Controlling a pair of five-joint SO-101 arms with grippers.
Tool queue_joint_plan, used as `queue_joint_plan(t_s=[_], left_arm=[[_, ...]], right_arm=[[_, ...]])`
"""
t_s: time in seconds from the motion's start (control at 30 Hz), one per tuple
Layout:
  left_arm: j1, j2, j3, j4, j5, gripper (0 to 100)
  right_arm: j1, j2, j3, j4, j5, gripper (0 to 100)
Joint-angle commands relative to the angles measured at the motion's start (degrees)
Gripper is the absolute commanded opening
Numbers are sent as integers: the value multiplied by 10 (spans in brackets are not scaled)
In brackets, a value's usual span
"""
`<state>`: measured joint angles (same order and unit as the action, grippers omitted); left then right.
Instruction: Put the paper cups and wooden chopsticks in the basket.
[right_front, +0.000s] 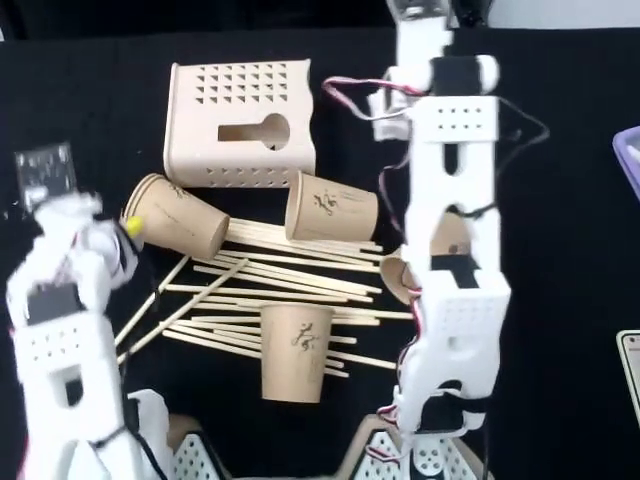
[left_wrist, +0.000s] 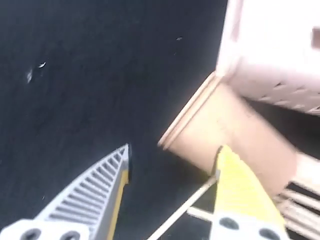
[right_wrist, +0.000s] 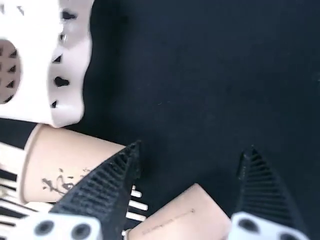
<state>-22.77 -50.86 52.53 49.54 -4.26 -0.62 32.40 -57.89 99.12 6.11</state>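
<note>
The beige perforated basket (right_front: 240, 120) lies on its side at the back of the black table. Three paper cups lie around a scatter of wooden chopsticks (right_front: 270, 290): one at the left (right_front: 175, 215), one in the middle (right_front: 330, 208), one at the front (right_front: 295, 350). A further cup (right_front: 400, 275) is partly hidden under the right arm (right_front: 455, 200). My left gripper (right_front: 125, 235) (left_wrist: 174, 148) is open just beside the left cup's (left_wrist: 240, 130) rim. My right gripper (right_wrist: 192, 150) is open above the hidden cup (right_wrist: 185, 215), near the printed middle cup (right_wrist: 65, 160) and the basket (right_wrist: 45, 65).
A purple object (right_front: 630, 160) shows at the right edge, and a card-like item (right_front: 630, 370) lies below it. Bare black table stretches left of the basket and right of the right arm. A chopstick (left_wrist: 185, 207) runs under the left gripper's yellow finger.
</note>
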Motion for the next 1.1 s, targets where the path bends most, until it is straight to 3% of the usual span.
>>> queue_joint_plan(t_s=[0.0, 0.13, 0.27, 0.57, 0.77, 0.87, 1.07], left_arm=[[38, 241, -338, 130, 11, 288], [73, 447, -614, 263, 11, 292], [99, 615, -853, 342, 11, 293], [109, 946, -1236, 351, 14, 289], [131, 1122, -1400, 373, 14, 289], [160, 1163, -1479, 426, 11, 289], [230, 1166, -1477, 477, 4, 289]], right_arm=[[33, -83, -33, 20, 6, 300], [30, -170, 53, 20, 7, 300], [11, -271, 175, 14, 8, 302], [7, -422, 517, -207, 40, 300], [45, -425, 699, -407, 39, 300], [55, -423, 719, -426, 39, 300], [71, -423, 713, -449, 34, 300]])
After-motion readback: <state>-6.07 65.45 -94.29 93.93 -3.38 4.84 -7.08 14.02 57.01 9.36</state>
